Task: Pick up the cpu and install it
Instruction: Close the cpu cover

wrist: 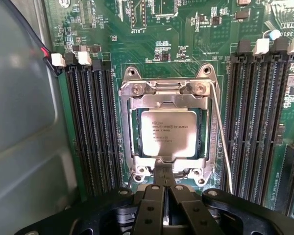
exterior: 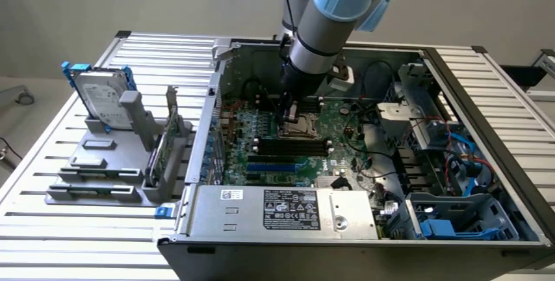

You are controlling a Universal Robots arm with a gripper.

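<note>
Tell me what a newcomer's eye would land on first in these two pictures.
The robot arm reaches into the open computer case, with its gripper right above the motherboard. In the wrist view, the cpu lies inside the metal socket frame, with the shut fingers at the frame's edge. Outside the case, on the exterior view's left, a hard drive in a blue bracket stands in a grey rack.
</note>
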